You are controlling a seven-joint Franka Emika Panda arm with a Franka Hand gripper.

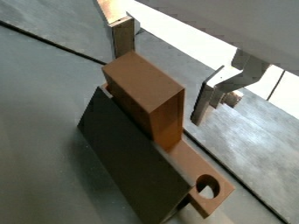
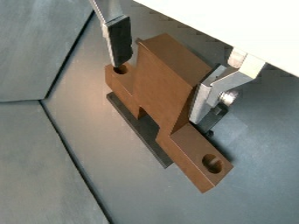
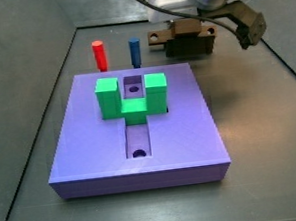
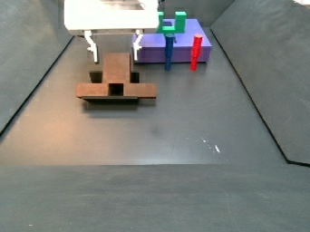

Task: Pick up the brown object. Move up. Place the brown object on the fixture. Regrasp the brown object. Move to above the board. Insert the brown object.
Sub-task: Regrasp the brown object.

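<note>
The brown object (image 2: 163, 74) is a bar with a raised block and a round hole near its end (image 2: 212, 163). It lies across the dark fixture (image 1: 128, 166), whose edge also shows in a wrist view (image 2: 142, 131). My gripper (image 2: 159, 92) is open and straddles the raised block, one silver finger (image 2: 117, 39) standing off on one side and its mate (image 2: 211, 96) close to the opposite face. In the side views the gripper (image 3: 189, 25) hangs over the brown object (image 4: 115, 83), behind the purple board (image 3: 140, 134) in one and in front of it in the other.
A green U-shaped block (image 3: 131, 94) sits on the board over its groove. A red peg (image 3: 99, 56) and a blue peg (image 3: 133, 52) stand upright between the board and the fixture. Dark walls enclose the floor (image 4: 158, 154).
</note>
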